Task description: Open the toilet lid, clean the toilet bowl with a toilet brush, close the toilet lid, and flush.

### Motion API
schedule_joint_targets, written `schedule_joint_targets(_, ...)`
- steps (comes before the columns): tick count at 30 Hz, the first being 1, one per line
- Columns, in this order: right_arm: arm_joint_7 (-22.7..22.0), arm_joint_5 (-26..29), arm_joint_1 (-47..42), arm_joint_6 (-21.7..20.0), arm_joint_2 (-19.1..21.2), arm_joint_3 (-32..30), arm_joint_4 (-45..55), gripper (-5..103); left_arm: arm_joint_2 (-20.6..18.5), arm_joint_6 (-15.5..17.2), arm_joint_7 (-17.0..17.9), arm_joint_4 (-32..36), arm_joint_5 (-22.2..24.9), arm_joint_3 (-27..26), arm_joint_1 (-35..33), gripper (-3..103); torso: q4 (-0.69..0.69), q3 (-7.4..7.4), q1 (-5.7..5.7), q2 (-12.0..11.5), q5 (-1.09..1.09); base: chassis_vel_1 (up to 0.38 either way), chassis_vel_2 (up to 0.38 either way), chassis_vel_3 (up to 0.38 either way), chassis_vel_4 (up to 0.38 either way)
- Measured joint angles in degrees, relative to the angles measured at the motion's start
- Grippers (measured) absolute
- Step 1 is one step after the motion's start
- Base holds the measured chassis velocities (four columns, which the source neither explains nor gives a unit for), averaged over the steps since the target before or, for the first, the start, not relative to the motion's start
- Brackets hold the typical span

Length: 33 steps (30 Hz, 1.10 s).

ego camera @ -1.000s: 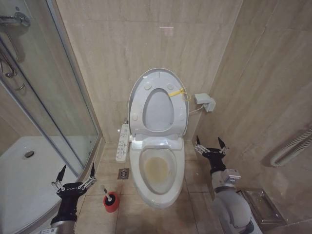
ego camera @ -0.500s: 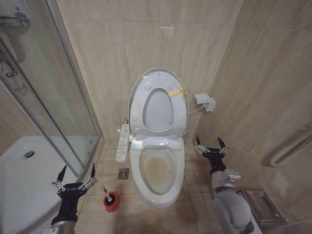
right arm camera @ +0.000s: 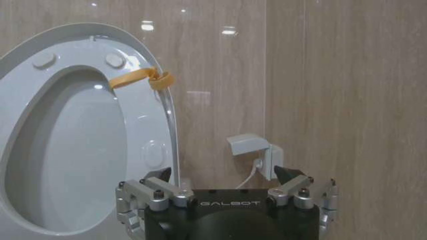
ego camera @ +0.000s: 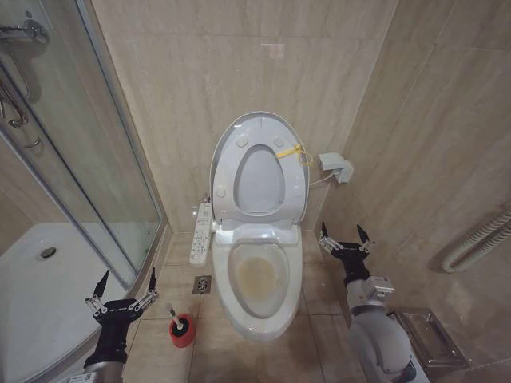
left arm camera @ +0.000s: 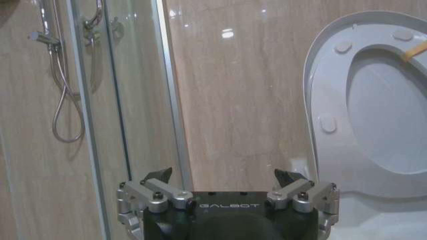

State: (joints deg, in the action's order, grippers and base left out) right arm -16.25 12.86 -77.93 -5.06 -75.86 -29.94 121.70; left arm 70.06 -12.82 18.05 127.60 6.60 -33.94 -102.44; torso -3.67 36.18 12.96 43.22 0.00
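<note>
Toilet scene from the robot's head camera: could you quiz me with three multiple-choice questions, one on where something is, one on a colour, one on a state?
1. Where is the toilet brush?
A. in the toilet bowl
B. on the floor at the bowl's left
C. in the left gripper

2. What colour is the brush's cup holder?
A. red
B. blue
C. white

3. How is the toilet lid?
A. shut
B. raised against the wall
C. removed

Answers: 1 B, it stands between the left gripper and the toilet bowl. 2 A, the cup is red. 3 B, its underside bumpers show.
</note>
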Motion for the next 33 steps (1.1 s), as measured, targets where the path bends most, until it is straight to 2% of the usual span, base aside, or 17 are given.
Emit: schedule_joint_targets(33, 0.0, 0.0, -0.01, 0.0, 0.0, 0.0, 0.0, 100, 0.0, 0.01, 0.0, 0.01, 0.02, 0.0, 0.0, 100, 0.0, 0.0, 0.0, 0.0, 0.0, 0.0, 0.0, 0.0, 0.0)
